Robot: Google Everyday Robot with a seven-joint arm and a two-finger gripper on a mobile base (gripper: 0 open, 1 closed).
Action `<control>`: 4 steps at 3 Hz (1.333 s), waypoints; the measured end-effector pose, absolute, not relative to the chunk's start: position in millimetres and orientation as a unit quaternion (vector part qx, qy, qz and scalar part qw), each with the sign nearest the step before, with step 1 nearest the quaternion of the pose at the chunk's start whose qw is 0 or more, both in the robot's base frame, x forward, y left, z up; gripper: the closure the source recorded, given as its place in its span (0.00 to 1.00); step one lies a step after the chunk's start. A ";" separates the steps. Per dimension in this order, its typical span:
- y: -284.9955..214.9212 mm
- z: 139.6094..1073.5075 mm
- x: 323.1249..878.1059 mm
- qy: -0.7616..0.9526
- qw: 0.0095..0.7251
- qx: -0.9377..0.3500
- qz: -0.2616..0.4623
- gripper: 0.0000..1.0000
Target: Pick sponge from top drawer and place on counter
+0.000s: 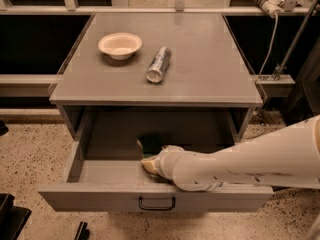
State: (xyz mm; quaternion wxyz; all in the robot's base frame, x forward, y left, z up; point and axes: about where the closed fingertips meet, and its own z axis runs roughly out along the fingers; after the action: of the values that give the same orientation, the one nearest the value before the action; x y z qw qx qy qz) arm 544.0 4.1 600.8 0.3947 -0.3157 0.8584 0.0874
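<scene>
The top drawer [110, 196] stands open below the counter [200, 59], its dark wire handle at the front. The sponge [149, 142] lies inside the drawer near the middle, its dark green top showing. My gripper [149, 165] reaches into the drawer from the right on a white arm and sits just in front of the sponge, close to it or touching it. The arm's wrist hides part of the drawer floor.
A cream bowl [120, 45] sits on the counter at the back left. A silver can [158, 64] lies on its side beside the bowl. A cable and metal stand [280, 59] are at the right. Speckled floor surrounds the cabinet.
</scene>
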 end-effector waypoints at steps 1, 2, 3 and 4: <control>4.1 600.9 544.0 0.858 0.395 -0.316 0.087 1.00; 6.2 614.1 540.4 0.852 0.389 -0.338 0.098 1.00; 8.3 702.2 551.7 0.806 0.433 -0.393 0.090 1.00; -18.9 795.6 561.6 0.763 0.469 -0.444 0.038 1.00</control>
State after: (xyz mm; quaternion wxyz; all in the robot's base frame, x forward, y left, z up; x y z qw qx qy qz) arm 561.6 -18.9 795.6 0.4689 -0.4436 0.7629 0.0376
